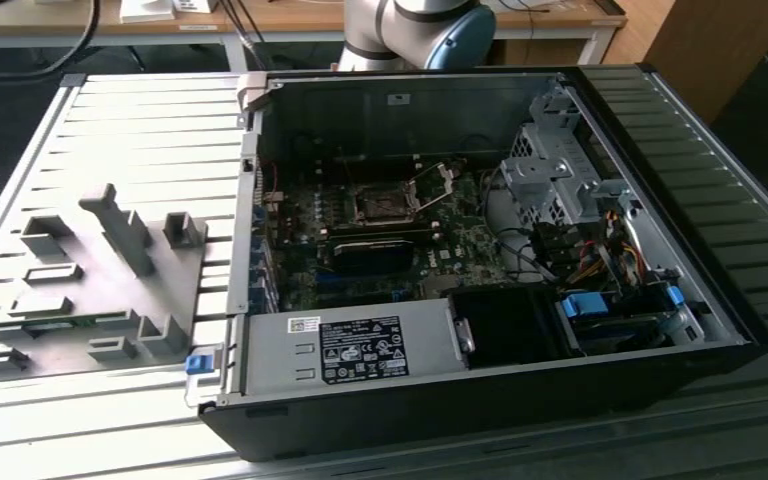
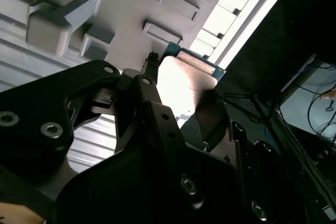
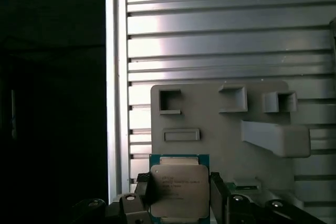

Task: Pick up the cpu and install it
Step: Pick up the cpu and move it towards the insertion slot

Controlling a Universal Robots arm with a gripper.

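Status: gripper (image 3: 180,196) clamped on the cpu (image 3: 177,186), held up off the table (image 3: 226,40).
Fingers (image 3: 218,192) pinch two opposite edges, metal top facing the first wrist view. Grey fixture plate (image 3: 220,135) lies below. Open computer case (image 1: 491,250) sits beside that plate, socket (image 1: 384,205) inside.
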